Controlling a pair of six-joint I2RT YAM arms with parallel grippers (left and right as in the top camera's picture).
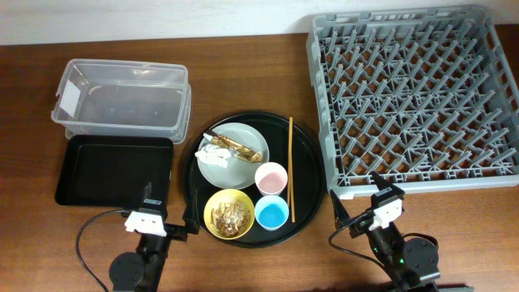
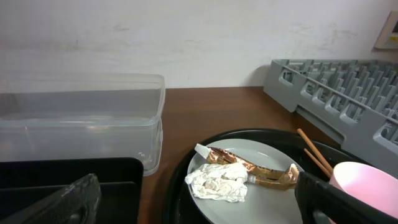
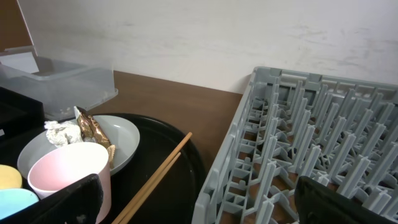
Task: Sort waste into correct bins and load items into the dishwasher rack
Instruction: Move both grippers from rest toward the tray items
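Observation:
A grey-green plate [image 1: 235, 166] holds crumpled white paper [image 1: 215, 152] and a golden-brown wrapper [image 1: 246, 150]. A yellow bowl [image 1: 229, 214] holds tan food scraps. A pink cup [image 1: 271, 178], a blue cup [image 1: 272, 212] and two wooden chopsticks [image 1: 290, 166] lie beside them. The clear tub [image 1: 122, 97] and the black rectangular tray [image 1: 113, 169] are at the left. The grey rack [image 1: 413, 97] is at the right. My left gripper [image 1: 170, 207] is open and empty, near the black tray; the paper [image 2: 217, 182] is just ahead of it. My right gripper [image 1: 358, 197] is open and empty at the rack's front edge [image 3: 273, 155].
The plate, bowl, cups and chopsticks all sit on a large round black tray [image 1: 312, 162] in the middle of the brown table. A white wall runs along the table's far edge. Both arm bases stand at the near edge.

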